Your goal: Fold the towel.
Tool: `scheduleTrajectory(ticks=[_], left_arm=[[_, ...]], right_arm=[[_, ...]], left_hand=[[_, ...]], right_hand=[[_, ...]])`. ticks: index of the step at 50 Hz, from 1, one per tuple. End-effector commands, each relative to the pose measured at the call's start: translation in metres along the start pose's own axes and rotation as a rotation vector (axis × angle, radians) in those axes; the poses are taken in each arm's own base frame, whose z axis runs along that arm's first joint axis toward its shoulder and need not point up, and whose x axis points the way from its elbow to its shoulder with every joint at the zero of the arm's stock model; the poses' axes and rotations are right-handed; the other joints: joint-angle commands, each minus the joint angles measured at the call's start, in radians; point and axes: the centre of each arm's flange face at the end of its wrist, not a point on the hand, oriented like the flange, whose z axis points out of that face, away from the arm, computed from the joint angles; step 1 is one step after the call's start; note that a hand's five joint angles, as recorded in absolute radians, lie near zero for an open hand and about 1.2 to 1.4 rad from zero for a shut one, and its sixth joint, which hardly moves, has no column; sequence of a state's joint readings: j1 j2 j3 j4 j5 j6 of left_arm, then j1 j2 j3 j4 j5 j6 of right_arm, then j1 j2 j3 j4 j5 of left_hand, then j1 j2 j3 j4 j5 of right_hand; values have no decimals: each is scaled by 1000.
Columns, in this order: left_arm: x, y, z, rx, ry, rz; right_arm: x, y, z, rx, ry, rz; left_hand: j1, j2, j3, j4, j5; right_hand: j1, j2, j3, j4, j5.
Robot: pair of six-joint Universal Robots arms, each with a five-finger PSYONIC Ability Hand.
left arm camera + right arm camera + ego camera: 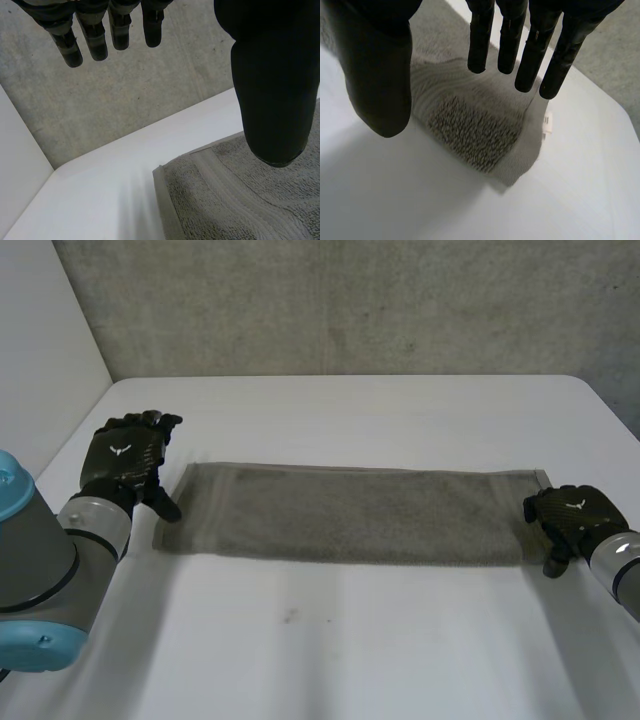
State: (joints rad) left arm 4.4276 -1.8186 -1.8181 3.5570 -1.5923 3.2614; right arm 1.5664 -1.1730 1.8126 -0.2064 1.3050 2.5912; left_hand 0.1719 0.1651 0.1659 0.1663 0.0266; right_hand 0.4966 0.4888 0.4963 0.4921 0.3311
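Observation:
A grey towel (pixel 350 515) lies flat on the white table (pixel 330 650) as a long folded strip running left to right. My left hand (pixel 120 455) hovers just off the strip's left end, open, its straight fingers (pixel 95 40) spread away from the thumb (pixel 272 90), which hangs over the middle of the towel's left edge. My right hand (pixel 572 510) is at the right end, open. Its fingers (pixel 510 40) point down over the towel's short edge (pixel 470 130), the thumb (pixel 377 75) stands apart on the table side, and no cloth is pinched.
A grey concrete wall (pixel 350 300) rises behind the table's far edge, and a white wall (pixel 40 340) stands at the left. A small white tag (pixel 547 122) sticks out at the towel's right end corner. Bare tabletop lies in front of the towel.

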Motion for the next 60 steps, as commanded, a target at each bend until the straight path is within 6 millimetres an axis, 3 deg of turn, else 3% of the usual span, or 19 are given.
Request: scheduleTrajectory(ticks=[1, 6, 8, 14, 24, 30, 32, 33, 35, 38, 40, 41, 43, 44, 46, 49, 51, 58, 60], left_arm=[[0, 1, 0, -2, 1, 1], [1, 3, -1, -3, 2, 2], [1, 2, -1, 0, 2, 1], [1, 4, -2, -3, 1, 1], [1, 4, -3, -4, 3, 2], [0, 4, -2, -3, -2, 1], [0, 4, -2, -3, -2, 1], [-1, 3, -2, -2, -4, 1], [-1, 3, -2, -1, -6, 1], [-1, 3, -2, -1, -7, 1], [-2, 3, -2, -1, -7, 1], [-2, 3, -2, -1, -9, 1], [-1, 3, -2, -1, -7, 1], [-1, 3, -2, -1, -7, 1], [-1, 3, -2, -1, -7, 1], [-2, 2, -2, 2, -9, 1], [-2, 1, -2, 5, -9, 1], [-1, 2, -3, 1, -7, 1], [-1, 2, -3, 2, -7, 1]], right_arm=[[5, 12, 12, -13, 17, -50], [14, 18, 20, -13, 46, -67], [22, 18, 24, -9, 68, -72], [47, 18, 26, -17, 149, -67], [124, 19, 23, -61, 340, -188], [129, -4, 22, -46, 381, -246], [95, -50, 21, 70, 340, -287], [95, -51, 21, 71, 340, -288], [48, -96, 17, 207, 257, -317], [22, -113, 15, 265, 203, -328], [-40, -137, 12, 363, 72, -365], [-40, -138, 12, 363, 72, -365], [-116, -156, -2, 458, -80, -411], [-117, -156, -2, 459, -81, -411], [-184, -159, -19, 513, -220, -454], [-208, -155, -23, 522, -271, -469], [-245, -139, -26, 512, -353, -500], [-285, -105, -29, 440, -466, -575], [-285, -105, -32, 418, -469, -594]], left_hand=[[3, 9, 9, 8, -27], [3, 9, 9, 8, -27], [3, 9, 9, 8, -27], [3, 9, 9, 8, -27], [3, 9, 9, 8, -27], [3, 9, 9, 8, -27], [3, 9, 9, 8, -27], [3, 9, 9, 8, -27], [3, 9, 9, 8, -27], [3, 9, 9, 8, -27], [3, 9, 9, 8, -27], [3, 9, 9, 8, -27], [3, 9, 9, 8, -27], [3, 9, 9, 8, -27], [3, 9, 9, 8, -27], [3, 9, 9, 8, -27], [3, 9, 9, 8, -27], [3, 9, 9, 8, -27], [3, 9, 9, 8, -27]], right_hand=[[149, 157, 149, 154, 140], [378, 386, 378, 383, 369], [897, 905, 897, 902, 888], [900, 907, 900, 904, 891], [900, 907, 900, 904, 891], [900, 907, 900, 904, 891], [900, 907, 900, 904, 891], [900, 907, 900, 904, 891], [900, 907, 900, 904, 891], [900, 907, 900, 904, 891], [900, 907, 900, 904, 891], [900, 907, 900, 904, 891], [900, 907, 900, 904, 891], [900, 907, 900, 904, 891], [900, 907, 900, 904, 891], [900, 907, 900, 904, 891], [900, 907, 900, 904, 891], [880, 888, 880, 885, 871], [-175, -167, -174, -170, -184]])
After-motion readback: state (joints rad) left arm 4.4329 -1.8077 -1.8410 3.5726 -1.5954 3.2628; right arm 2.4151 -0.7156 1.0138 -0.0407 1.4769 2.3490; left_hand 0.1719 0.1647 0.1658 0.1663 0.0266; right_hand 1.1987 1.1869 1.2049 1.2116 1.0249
